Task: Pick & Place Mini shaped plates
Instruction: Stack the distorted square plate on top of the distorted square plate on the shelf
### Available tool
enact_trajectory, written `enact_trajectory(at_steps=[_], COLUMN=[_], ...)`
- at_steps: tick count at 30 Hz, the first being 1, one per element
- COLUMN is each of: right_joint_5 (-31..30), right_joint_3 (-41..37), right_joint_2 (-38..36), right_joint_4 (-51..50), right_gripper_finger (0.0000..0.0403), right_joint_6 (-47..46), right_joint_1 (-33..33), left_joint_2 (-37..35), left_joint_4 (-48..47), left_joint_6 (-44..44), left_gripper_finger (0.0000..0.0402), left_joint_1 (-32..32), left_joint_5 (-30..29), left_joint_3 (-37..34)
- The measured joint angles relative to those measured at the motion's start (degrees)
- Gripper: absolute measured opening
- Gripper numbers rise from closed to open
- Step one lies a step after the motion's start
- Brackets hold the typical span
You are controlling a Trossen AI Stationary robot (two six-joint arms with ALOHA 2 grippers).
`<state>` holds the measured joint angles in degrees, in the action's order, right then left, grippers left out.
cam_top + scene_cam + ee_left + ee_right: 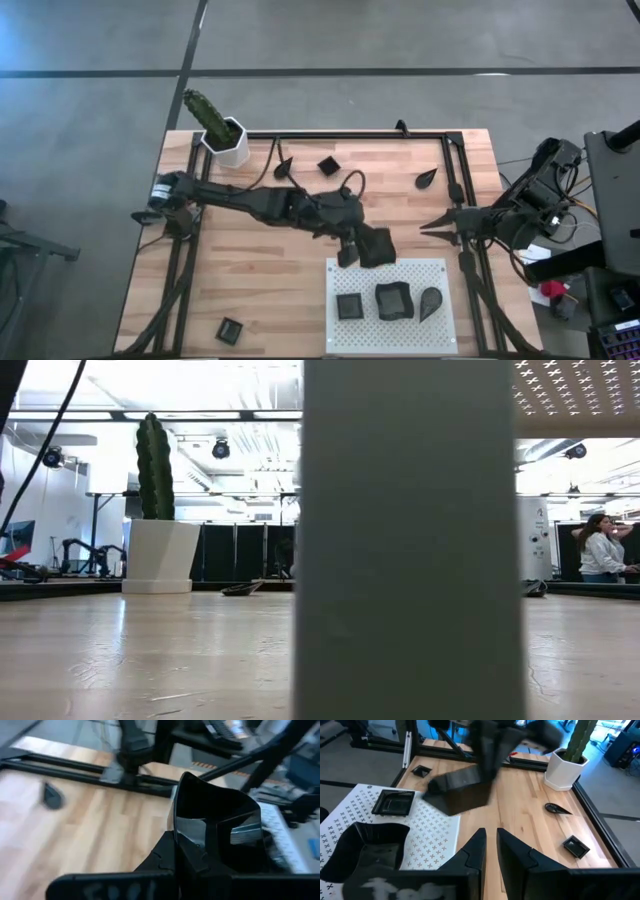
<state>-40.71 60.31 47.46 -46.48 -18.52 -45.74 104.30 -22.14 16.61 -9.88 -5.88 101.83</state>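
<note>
- Wavy-edged plate (215,815) sits clamped in the left gripper (375,247), just above the white perforated board (437,322).
- Right gripper (428,226) waits at the desk (260,290) edge, fingers nearly together.

Small black plates are scattered about. A square plate (350,305), a wavy-edged plate (394,300) and a teardrop plate (431,302) sit in a row. Another plate (377,246) is held tilted nearby. Further plates lie apart: two teardrops (284,167) (427,178) and two squares (329,165) (230,330).
</note>
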Motion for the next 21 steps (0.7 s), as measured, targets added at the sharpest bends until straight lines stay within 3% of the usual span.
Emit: enact_trajectory(at_steps=[11, 21], right_joint_5=[-0.17, -0.43], right_joint_3=[-0.06, -0.08], right_joint_2=[-0.19, -0.19], right_joint_4=[-0.04, -0.02], right_gripper_finger=[0.0043, 0.0043], right_joint_6=[1.02, 1.02], right_joint_1=[0.01, 0.02], left_joint_2=[6.34, 11.91], left_joint_4=[9.26, 8.77], left_joint_6=[6.05, 7.53], left_gripper_finger=[0.0000, 0.0000], left_joint_1=[-3.43, -5.98], left_joint_5=[5.76, 8.27], left_joint_3=[1.66, 6.77])
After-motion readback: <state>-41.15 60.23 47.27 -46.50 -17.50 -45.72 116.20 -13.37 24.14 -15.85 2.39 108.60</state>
